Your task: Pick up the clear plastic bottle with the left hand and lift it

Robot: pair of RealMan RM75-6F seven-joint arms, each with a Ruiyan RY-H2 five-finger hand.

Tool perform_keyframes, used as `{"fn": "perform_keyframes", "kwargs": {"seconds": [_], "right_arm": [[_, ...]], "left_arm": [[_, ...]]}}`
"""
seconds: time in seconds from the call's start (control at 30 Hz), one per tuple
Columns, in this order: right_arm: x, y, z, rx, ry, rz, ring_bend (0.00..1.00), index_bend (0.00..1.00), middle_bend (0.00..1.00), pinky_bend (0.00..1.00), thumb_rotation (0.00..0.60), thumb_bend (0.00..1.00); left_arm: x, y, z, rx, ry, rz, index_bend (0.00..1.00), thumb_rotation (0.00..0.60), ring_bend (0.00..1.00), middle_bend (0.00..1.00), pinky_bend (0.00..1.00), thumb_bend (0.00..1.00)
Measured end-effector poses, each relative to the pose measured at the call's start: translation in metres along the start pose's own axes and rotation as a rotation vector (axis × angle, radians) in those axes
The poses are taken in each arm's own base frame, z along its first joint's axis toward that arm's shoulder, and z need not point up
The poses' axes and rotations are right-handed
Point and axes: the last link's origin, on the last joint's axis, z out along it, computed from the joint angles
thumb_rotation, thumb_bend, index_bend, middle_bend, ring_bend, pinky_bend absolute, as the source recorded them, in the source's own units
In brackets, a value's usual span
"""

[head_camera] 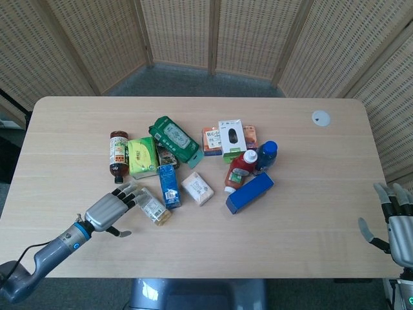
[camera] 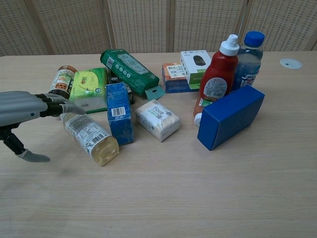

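At lower left the left hand (camera: 22,111) — fingers spread, grasping nothing — hovers over the capped end of the clear plastic bottle (camera: 90,135) lying on the table (camera: 163,198), seemingly lining up a grasp.

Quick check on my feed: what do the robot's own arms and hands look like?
The left hand has a silver-grey metallic back with dark segments along the fingers, a blue ring at the wrist, then a grey forearm with a thin black cable. The right hand is the same silver-grey with dark finger segments.
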Motion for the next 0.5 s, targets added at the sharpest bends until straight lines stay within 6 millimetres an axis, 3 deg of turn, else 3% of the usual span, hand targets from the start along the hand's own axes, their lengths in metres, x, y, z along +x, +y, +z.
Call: {"fn": "perform_keyframes", "kwargs": {"seconds": [0.33, 0.5], "right_arm": [[0.001, 0.000, -0.001, -0.010, 0.001, -0.004, 0.00, 0.00, 0.00, 0.00, 0.026, 0.39], [0.003, 0.001, -0.003, -0.014, 0.007, -0.005, 0.00, 0.00, 0.00, 0.00, 0.023, 0.39]], "left_arm": [[-0.003, 0.003, 0.030, -0.015, -0.028, 0.000, 0.09, 0.427, 0.00, 0.00, 0.00, 0.23], [-0.005, 0.005, 0.045, -0.013, -0.037, 0.018, 0.19, 0.498, 0.00, 0.08, 0.00, 0.23]]}}
